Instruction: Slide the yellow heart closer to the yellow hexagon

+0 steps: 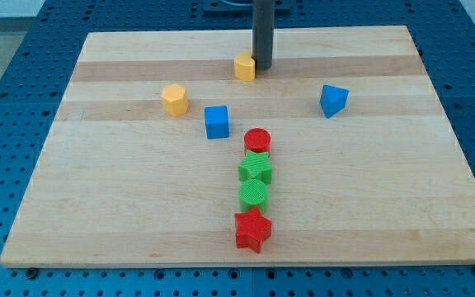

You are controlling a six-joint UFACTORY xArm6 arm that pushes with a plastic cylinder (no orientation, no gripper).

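Camera view: my tip (263, 68) against yellow heart (245, 65); yellow hexagon (174, 99) leftward

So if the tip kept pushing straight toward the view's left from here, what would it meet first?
The yellow heart: my tip sits right at its right side, apparently touching. Further left and lower lies the yellow hexagon, though depth is uncertain.

My tip (263, 68) stands upright on the board near the view's top.

My tip (263, 69) touches the heart's (245, 65) right side — the hexagon (174, 99) lies lower-left, apart.
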